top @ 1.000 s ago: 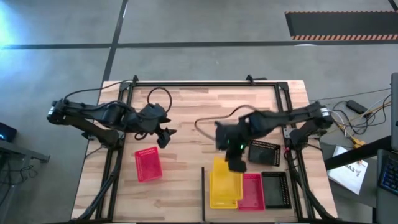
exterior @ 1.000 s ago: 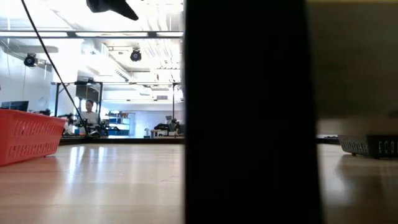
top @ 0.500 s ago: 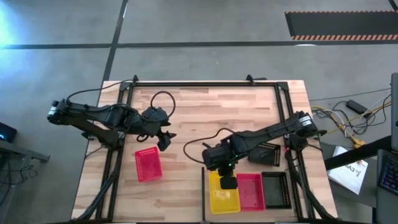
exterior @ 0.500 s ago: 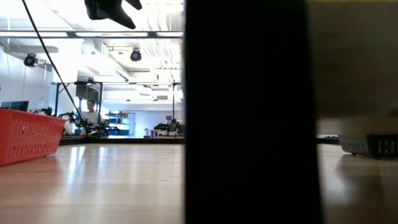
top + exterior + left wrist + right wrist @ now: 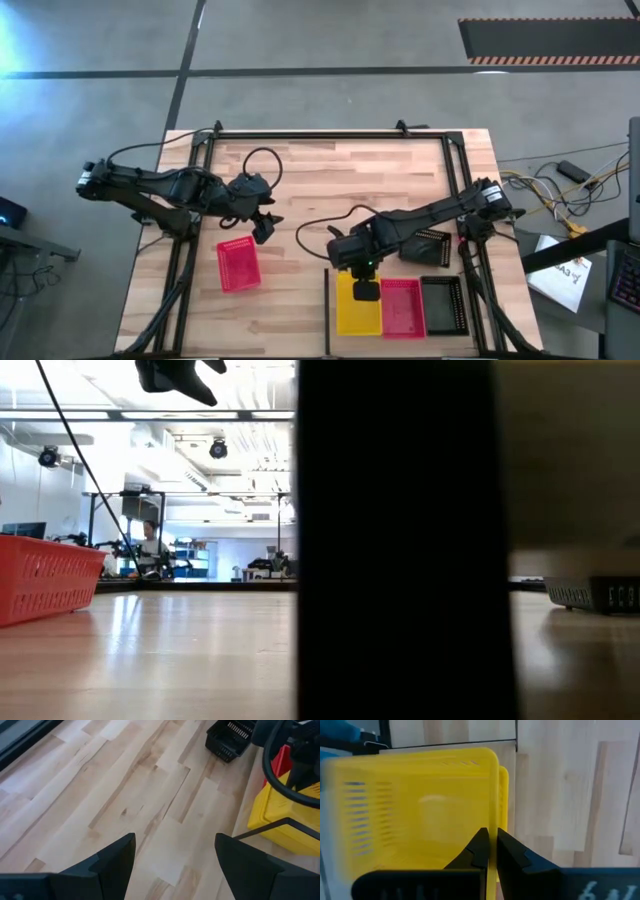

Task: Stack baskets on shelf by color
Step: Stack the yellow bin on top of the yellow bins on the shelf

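Right claw (image 5: 367, 292) sits over the yellow stack (image 5: 358, 305) at the near edge of the tabletop (image 5: 320, 190), its fingers (image 5: 481, 847) pinched on the side wall of the top yellow basket (image 5: 415, 810); the right wrist view shows that wall clamped between the two dark tips, with the rim of a second yellow basket (image 5: 504, 795) showing just beyond it; the yellow stack stands on the shelf patch (image 5: 395, 345), just beside the thin black bar (image 5: 327, 310) on one side and touching a pink-red basket (image 5: 404, 308) on the other; a black basket (image 5: 443, 305) lies next along, beside the frame rail (image 5: 478, 300); another black basket (image 5: 425, 245) rests farther back under the right arm.

Left claw (image 5: 264, 226) hangs above bare wood toward the left half of the tabletop, its fingers (image 5: 112, 857) spread wide with nothing between them; a lone pink-red basket (image 5: 238, 265) lies on the tabletop just in front of it, well apart from the shelf group; in the low view this basket (image 5: 45, 575) shows at the far left, and a broad dark upright (image 5: 395, 540) blocks the middle; a person (image 5: 152, 542) is visible in the room behind.
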You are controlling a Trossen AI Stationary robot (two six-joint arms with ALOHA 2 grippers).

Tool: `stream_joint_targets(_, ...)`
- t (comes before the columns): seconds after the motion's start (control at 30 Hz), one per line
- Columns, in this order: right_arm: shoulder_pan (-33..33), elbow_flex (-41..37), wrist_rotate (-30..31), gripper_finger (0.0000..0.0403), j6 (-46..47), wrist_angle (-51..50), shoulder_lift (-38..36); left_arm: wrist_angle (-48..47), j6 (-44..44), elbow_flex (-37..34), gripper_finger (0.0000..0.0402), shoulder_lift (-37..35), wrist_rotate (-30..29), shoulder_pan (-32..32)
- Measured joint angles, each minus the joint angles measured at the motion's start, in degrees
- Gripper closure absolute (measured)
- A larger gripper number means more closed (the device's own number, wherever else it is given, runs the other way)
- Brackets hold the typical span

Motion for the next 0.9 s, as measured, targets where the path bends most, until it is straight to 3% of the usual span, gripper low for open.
stream_joint_targets(0.13,0.0,-0.6,0.8,0.039,0.0,0.2,0.0,1.1,-0.1,-0.6,0.0144,0.0,0.0,0.0)
stream_joint_targets(0.3,0.3,-1.7,6.4,0.039,0.0,0.1,0.0,1.3,-0.2,-0.7,0.0144,0.0,0.1,-0.4)
stream_joint_targets(0.43,0.2,-2.0,6.0,0.0385,0.0,0.2,0.2,1.5,-0.2,-0.7,0.0144,0.0,0.1,-0.4)
stream_joint_targets(0.67,0.3,-2.0,6.2,0.0317,-0.7,0.2,0.4,4.0,-0.5,-0.7,0.0144,0.1,0.1,-0.5)
stream_joint_targets(0.9,0.3,-2.3,11.4,0.0263,-8.8,0.7,0.4,5.6,-3.1,-0.7,0.0144,0.4,0.0,-1.3)
